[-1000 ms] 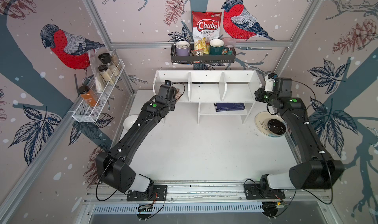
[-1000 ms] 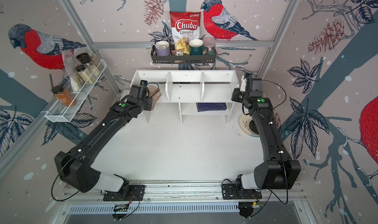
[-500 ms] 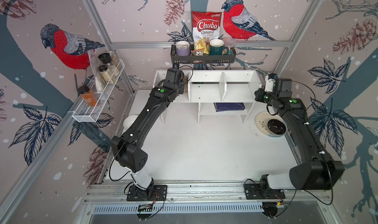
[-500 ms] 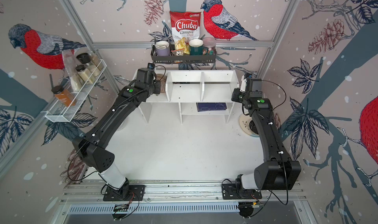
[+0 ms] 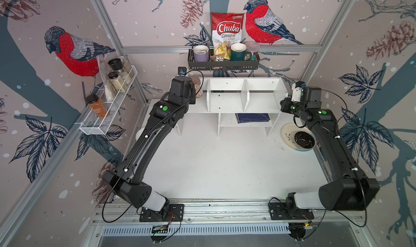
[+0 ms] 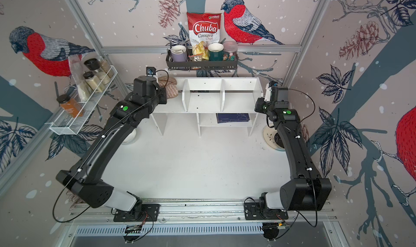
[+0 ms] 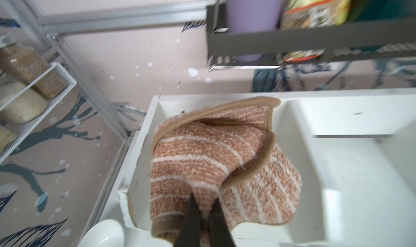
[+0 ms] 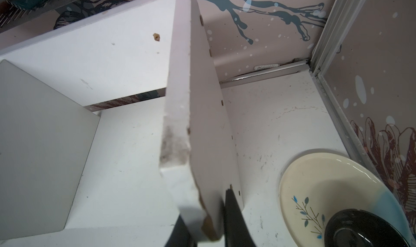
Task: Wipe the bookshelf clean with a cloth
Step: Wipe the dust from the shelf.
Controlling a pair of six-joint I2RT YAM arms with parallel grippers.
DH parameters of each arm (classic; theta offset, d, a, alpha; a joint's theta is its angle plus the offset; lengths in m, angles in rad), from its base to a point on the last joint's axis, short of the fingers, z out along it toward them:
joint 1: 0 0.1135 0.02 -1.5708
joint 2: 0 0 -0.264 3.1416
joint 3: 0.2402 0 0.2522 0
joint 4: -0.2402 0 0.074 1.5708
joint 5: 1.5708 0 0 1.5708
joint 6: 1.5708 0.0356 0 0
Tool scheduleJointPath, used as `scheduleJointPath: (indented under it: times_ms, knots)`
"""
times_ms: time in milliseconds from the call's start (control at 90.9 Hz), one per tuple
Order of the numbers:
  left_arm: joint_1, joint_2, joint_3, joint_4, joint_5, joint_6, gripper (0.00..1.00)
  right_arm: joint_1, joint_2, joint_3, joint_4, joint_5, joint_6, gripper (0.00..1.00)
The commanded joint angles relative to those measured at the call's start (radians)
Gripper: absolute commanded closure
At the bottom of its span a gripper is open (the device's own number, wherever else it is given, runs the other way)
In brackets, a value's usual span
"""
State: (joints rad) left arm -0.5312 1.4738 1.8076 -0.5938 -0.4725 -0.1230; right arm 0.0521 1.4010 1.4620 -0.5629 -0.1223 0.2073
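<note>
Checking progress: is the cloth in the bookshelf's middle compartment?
No, the cloth is in the bookshelf's end compartment, held by the left gripper.

Bullfinch-and-pinecone wallpaper point(image 5: 67, 52) on the walls, aluminium framing point(image 5: 220, 48), white tabletop point(image 5: 225, 162).

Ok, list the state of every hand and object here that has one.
bookshelf: upright, brown crumb on it
cloth: bunched, inside the bookshelf's end compartment
left hand: shut on the cloth
right hand: shut on the bookshelf's side panel
black bowl: upright on the plate
book: flat on the lower shelf
</note>
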Motion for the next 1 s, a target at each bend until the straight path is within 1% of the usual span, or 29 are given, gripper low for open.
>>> scheduleJointPath:
  times_ms: [0, 44, 110, 209, 330, 418, 517, 638, 792, 836, 913, 990]
  knots:
    - [-0.093, -0.006, 0.028, 0.093, 0.010, 0.009, 1.00, 0.002, 0.010, 0.002, -0.047, -0.143, 0.135, 1.00]
    - [-0.138, 0.028, 0.051, 0.083, 0.011, 0.013, 1.00, 0.002, 0.014, 0.005, -0.048, -0.145, 0.137, 1.00]
    - [-0.175, 0.079, 0.094, 0.063, 0.028, 0.005, 1.00, 0.003, 0.014, 0.010, -0.052, -0.146, 0.138, 1.00]
    - [-0.203, 0.165, 0.142, 0.049, 0.028, -0.010, 1.00, 0.003, 0.009, 0.006, -0.054, -0.148, 0.139, 1.00]
    - [-0.234, 0.252, 0.165, 0.058, 0.051, -0.010, 1.00, 0.003, -0.003, -0.009, -0.050, -0.147, 0.143, 1.00]
    - [-0.255, 0.325, 0.197, 0.030, 0.031, -0.008, 1.00, 0.003, -0.008, -0.014, -0.046, -0.144, 0.142, 1.00]
    - [-0.269, 0.394, 0.222, -0.010, -0.027, -0.012, 1.00, 0.002, -0.006, -0.011, -0.048, -0.143, 0.144, 1.00]
    - [-0.271, 0.446, 0.220, -0.034, -0.097, -0.031, 1.00, 0.000, -0.011, -0.007, -0.048, -0.152, 0.146, 1.00]
    - [-0.271, 0.506, 0.248, -0.022, -0.084, -0.057, 1.00, 0.002, -0.024, -0.020, -0.036, -0.167, 0.151, 1.00]
    - [-0.272, 0.537, 0.290, -0.034, -0.075, -0.065, 1.00, 0.000, -0.026, -0.026, -0.031, -0.165, 0.151, 1.00]
    - [-0.272, 0.611, 0.404, -0.074, -0.055, -0.075, 1.00, -0.003, -0.027, -0.032, -0.032, -0.165, 0.153, 1.00]
    - [-0.270, 0.688, 0.563, -0.129, -0.069, -0.075, 1.00, -0.006, -0.032, -0.038, -0.032, -0.176, 0.159, 1.00]
